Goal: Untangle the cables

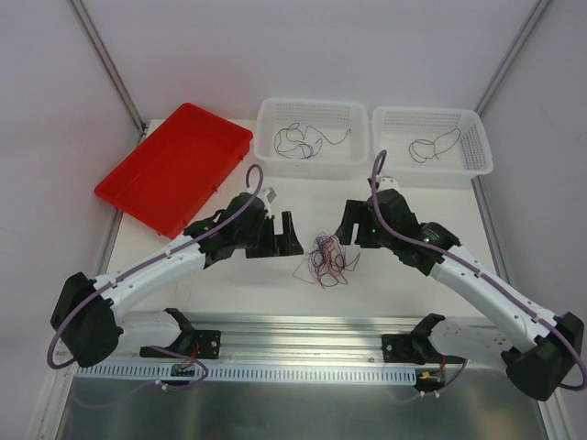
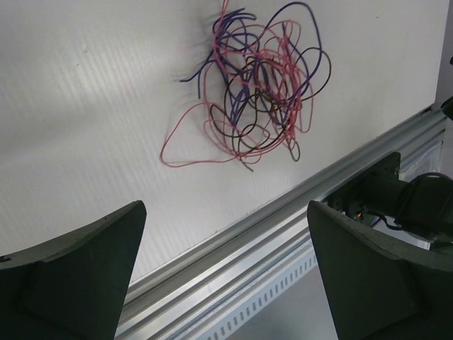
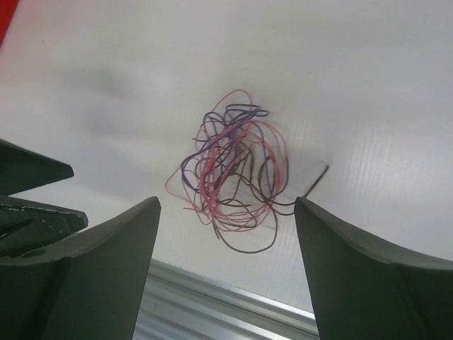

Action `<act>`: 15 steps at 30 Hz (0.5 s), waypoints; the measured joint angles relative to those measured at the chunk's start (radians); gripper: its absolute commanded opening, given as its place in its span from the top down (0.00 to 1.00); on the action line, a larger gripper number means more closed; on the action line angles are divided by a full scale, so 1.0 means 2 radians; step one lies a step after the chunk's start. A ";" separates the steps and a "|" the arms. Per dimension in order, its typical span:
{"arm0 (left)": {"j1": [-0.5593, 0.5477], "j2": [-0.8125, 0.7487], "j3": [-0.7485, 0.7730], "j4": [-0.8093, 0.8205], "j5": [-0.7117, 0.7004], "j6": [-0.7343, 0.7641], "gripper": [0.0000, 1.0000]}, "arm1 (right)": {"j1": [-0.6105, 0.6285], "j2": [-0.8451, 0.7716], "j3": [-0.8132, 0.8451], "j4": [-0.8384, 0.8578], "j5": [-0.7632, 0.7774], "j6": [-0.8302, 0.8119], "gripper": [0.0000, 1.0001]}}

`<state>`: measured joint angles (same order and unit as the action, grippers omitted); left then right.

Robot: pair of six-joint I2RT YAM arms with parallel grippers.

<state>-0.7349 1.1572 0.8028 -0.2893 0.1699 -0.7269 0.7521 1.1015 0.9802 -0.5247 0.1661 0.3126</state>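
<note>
The cables [image 1: 326, 258] lie in a loose tangle of pink, purple and black wires on the white table, between my two grippers. My left gripper [image 1: 290, 240] stands just left of the tangle, open and holding nothing. In the left wrist view the tangle [image 2: 258, 92] is well beyond the open gripper [image 2: 226, 209]. My right gripper [image 1: 352, 229] stands just right of the pile, also open. In the right wrist view the tangle [image 3: 233, 170] lies on the table just ahead of the gripper [image 3: 226, 205], with nothing between the fingers.
Two white baskets [image 1: 312, 103] [image 1: 426, 113] stand at the back, each with a thin dark cable [image 1: 303, 144] [image 1: 424, 149] inside. A red bin [image 1: 174, 165] lies at the back left. An aluminium rail [image 1: 303, 335] runs along the near edge.
</note>
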 measured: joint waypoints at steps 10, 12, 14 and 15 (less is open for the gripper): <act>-0.058 0.148 0.131 0.007 -0.012 -0.010 0.05 | -0.067 -0.044 -0.112 0.009 0.025 0.080 0.36; -0.068 0.168 0.149 0.007 -0.012 -0.010 0.06 | -0.075 -0.043 -0.134 0.017 0.020 0.099 0.38; -0.076 0.191 0.165 0.007 -0.015 -0.010 0.09 | -0.080 -0.043 -0.154 0.030 0.014 0.117 0.40; -0.079 0.202 0.173 0.008 -0.021 -0.010 0.11 | -0.081 -0.042 -0.163 0.039 0.012 0.125 0.41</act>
<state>-0.8921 1.5612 1.1484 -0.2733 0.1287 -0.7467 0.5896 1.0168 0.6540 -0.4465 0.1902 0.5625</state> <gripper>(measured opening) 0.918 0.606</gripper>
